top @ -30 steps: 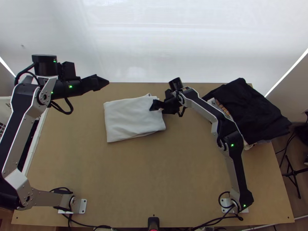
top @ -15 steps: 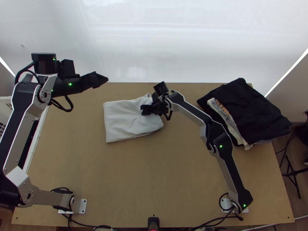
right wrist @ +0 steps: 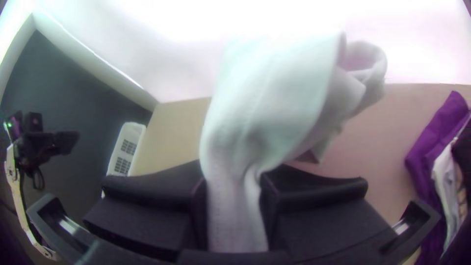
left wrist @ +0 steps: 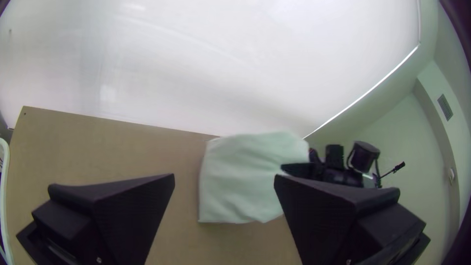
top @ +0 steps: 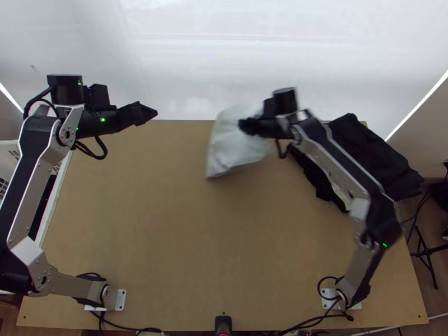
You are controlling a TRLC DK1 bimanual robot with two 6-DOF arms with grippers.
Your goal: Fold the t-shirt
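White basket point(top: 10, 148): We see it at the left side of the wooden table point(top: 168, 252), partly behind the left arm point(top: 32, 168).
Left gripper point(top: 147, 113): We find it near the table's far edge, toward the left in the top view; the left wrist view shows us its black jaws open, standing wide apart, with the cloth farther off beyond them.
White t-shirt point(top: 232, 143): We spot it near the middle of the table's far edge, in the right gripper point(top: 247, 126). The cloth is folded in layers, bunched where it is pinched and broader beyond the grip. We cannot tell whether its lower edge touches the table.
Right gripper: We see its jaws closed on the t-shirt in the right wrist view, one on each side of the gathered fabric.
Right arm point(top: 344, 168): From its base at the table's near right, it bends up and across toward the t-shirt, and in the top view we see it cover part of the clothes pile point(top: 369, 151).
Clothes pile: We note black fabric on top at the table's far right, and a purple garment point(right wrist: 434, 137) beside a white one point(right wrist: 444, 172) in the right wrist view.
Black tripod point(top: 427, 253): We see it on the floor, right of the table.
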